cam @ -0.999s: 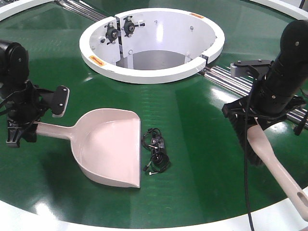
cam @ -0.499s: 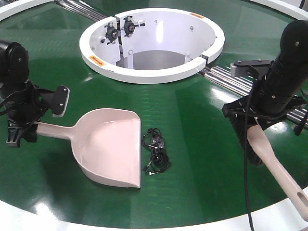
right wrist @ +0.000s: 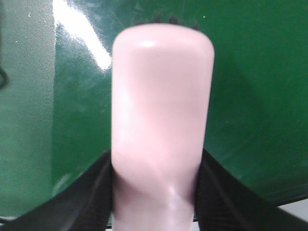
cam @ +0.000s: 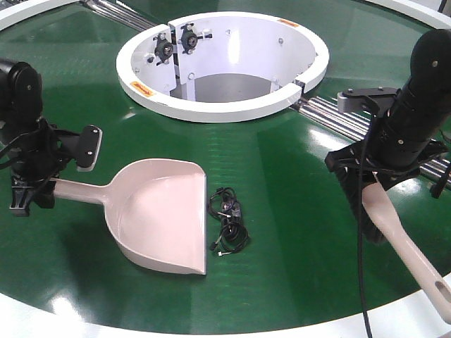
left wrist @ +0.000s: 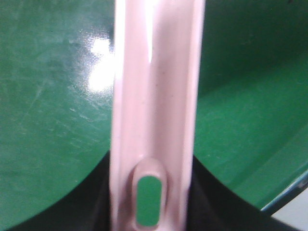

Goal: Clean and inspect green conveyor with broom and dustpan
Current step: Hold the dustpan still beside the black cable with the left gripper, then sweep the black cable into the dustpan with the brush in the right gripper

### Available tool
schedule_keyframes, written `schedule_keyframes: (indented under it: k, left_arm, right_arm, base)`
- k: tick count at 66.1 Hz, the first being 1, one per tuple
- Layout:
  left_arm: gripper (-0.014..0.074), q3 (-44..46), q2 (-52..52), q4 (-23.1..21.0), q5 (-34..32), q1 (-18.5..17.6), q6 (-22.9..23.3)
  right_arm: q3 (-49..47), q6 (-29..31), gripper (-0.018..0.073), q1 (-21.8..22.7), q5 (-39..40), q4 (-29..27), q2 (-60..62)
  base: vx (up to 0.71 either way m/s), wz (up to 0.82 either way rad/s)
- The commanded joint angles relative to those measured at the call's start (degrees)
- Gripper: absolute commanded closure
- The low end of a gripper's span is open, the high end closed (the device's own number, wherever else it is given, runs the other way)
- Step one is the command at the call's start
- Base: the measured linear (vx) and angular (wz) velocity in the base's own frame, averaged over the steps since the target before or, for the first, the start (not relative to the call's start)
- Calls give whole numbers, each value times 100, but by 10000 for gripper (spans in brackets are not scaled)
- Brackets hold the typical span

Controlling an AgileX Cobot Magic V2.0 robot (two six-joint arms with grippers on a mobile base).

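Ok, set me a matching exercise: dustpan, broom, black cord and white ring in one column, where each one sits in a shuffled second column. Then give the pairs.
Things:
1. dustpan
2. broom
3. black cord
4. white central ring

Places:
a. held in the right gripper
b. lying loose on the green conveyor, beside the scoop's front lip
c. handle held in the left gripper
d. farthest from the front camera, around the central opening

Pairs: 1-c, 2-a, 3-b, 4-d.
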State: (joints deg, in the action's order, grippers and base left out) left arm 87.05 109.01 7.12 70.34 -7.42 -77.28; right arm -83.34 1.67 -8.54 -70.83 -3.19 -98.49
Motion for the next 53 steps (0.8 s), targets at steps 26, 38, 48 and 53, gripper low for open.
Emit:
schedule_keyframes:
  k: [26,38,48,53]
  left_arm:
    - [603,169,-348,-107,186,-47,107]
    - [603,169,-348,-107,186,-47,107]
    - [603,169,-348,-107,186,-47,107]
    - [603,169,-348,-107,186,-47,107]
  right_arm:
    - [-148,162,563,17,336,-380,166]
    - [-148,478,563,17,282,-817,-237]
    - [-353,482,563,6,134,-1160,-707]
    - [-605,482,563,-47,-48,-1325,-970]
  base:
    - [0,0]
    - [0,0]
    - [0,0]
    - [0,0]
